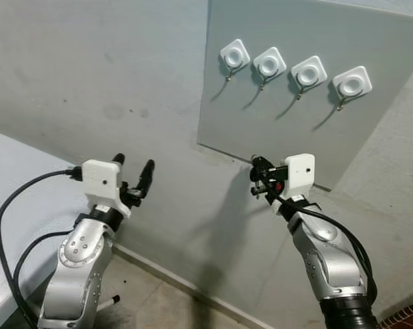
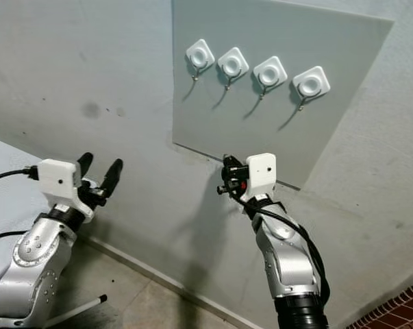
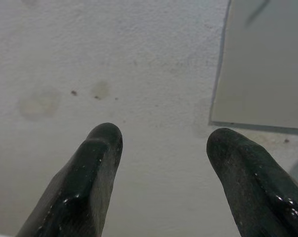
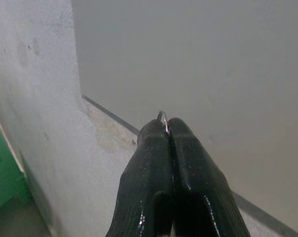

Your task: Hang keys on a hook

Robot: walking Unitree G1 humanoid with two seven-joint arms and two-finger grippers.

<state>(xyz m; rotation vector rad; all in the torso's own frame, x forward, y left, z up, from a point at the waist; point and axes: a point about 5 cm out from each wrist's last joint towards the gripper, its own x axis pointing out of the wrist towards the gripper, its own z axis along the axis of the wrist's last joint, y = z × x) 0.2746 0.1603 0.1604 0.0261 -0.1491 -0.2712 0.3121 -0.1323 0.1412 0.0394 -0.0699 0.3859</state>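
Four white hooks are fixed in a row on a grey panel (image 1: 295, 130) on the wall: the leftmost hook (image 1: 235, 53), two more, and the rightmost hook (image 1: 352, 83). My right gripper (image 1: 255, 177) is raised just below the panel's lower edge, under the hooks, pointing at the wall. It is shut on the keys, and a thin metal key ring (image 4: 162, 116) pokes out between its fingertips. The rest of the keys is hidden by the fingers. My left gripper (image 1: 133, 164) is open and holds nothing, held up to the bare wall left of the panel.
A white surface (image 1: 7, 178) lies at the far left. Tiled floor (image 1: 151, 301) runs along the foot of the wall. A green object (image 4: 3, 173) stands low by the wall in the right wrist view. Brickwork (image 1: 408, 319) shows at the bottom right.
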